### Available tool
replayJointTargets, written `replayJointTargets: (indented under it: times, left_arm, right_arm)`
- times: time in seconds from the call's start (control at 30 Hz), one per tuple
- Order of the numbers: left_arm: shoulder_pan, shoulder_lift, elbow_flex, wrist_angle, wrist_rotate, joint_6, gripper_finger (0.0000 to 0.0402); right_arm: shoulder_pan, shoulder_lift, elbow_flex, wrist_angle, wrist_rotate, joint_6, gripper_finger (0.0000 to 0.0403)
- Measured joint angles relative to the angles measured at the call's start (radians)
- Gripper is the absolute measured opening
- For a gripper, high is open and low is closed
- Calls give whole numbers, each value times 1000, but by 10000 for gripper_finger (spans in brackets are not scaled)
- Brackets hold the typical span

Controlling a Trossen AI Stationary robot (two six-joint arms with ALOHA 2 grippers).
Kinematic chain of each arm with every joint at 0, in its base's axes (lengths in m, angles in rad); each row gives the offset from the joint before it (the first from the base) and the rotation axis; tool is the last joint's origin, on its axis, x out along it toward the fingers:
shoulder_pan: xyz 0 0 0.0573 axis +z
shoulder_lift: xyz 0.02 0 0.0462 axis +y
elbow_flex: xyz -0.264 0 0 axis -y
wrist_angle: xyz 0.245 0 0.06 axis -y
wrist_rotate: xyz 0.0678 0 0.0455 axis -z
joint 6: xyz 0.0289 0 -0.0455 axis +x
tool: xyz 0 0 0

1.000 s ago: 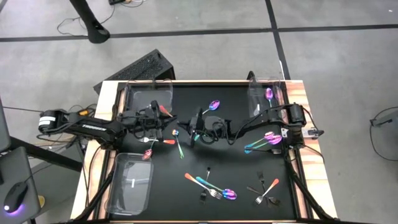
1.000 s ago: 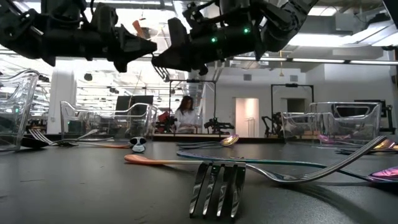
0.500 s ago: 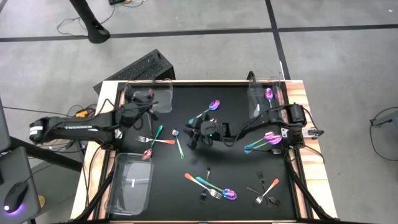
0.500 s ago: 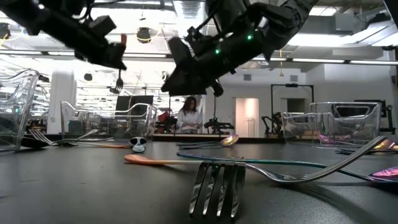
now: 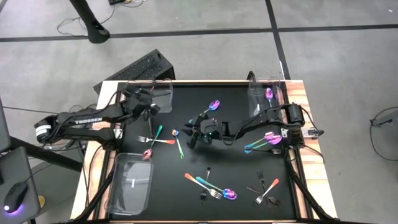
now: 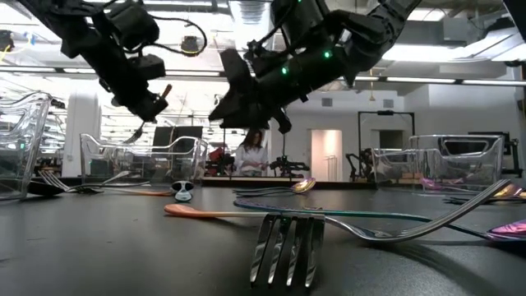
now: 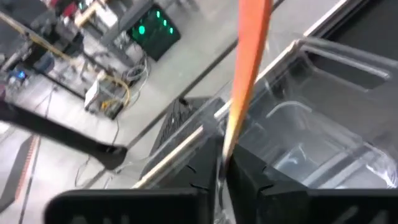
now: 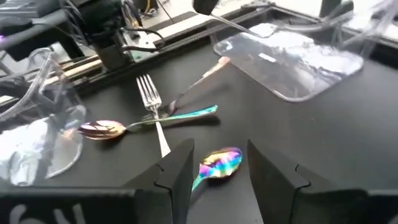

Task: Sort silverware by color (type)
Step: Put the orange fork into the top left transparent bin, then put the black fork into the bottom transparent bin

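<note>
My left gripper [image 5: 148, 104] is shut on a piece of silverware with an orange handle [image 7: 251, 56], above the clear bin [image 5: 151, 93] at the table's far left. Whether it is a fork or a spoon does not show. My right gripper [image 5: 189, 133] is open and hovers above the table's middle. An iridescent spoon [image 8: 219, 164] lies on the black mat below its two fingers, untouched. In the low view both grippers, left [image 6: 154, 104] and right [image 6: 246, 111], are well above the table. My left gripper pinches the piece between its two fingers at the pale inner end of the orange handle [image 7: 225, 149]. The handle sticks out forward past the fingertips, along the fingers. The piece is lifted clear, over the bin; its other end is hidden by the gripper.
A fork [image 8: 148, 93] and two spoons [image 8: 149, 121] lie crossed left of centre. A purple spoon [image 5: 213, 104] lies far of centre. Clear bins stand near left [image 5: 132, 183] and far right [image 5: 266, 94]. Iridescent spoons [image 5: 266, 140] lie at the right, mixed pieces [image 5: 214, 188] near the front.
My left gripper has carried the orange-handled piece from the table's middle toward the far left, and now stands over the far-left bin. My right gripper has stayed near the middle and has tipped its fingers down toward the iridescent spoon.
</note>
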Motion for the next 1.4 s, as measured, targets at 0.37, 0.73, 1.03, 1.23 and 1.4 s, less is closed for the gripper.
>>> replayJointTargets:
  times: [0.37,0.73,1.03,1.23,1.4]
  left_arm:
    - [20,52,90,-88,1,-16,170]
    - [-146,7,23,-15,297,-119,179]
    - [-285,89,-78,194,729,-210,178]
    - [-319,210,-81,151,733,-258,178]
    - [-327,306,-80,210,737,-256,178]
  right_arm:
    - [1,-2,2,-26,-3,5,169]
    - [-4,-2,2,-38,-2,82,139]
    - [-12,18,1,-104,31,116,132]
    - [-31,-14,3,-221,-146,84,132]
    - [-28,-13,2,-231,-187,110,132]
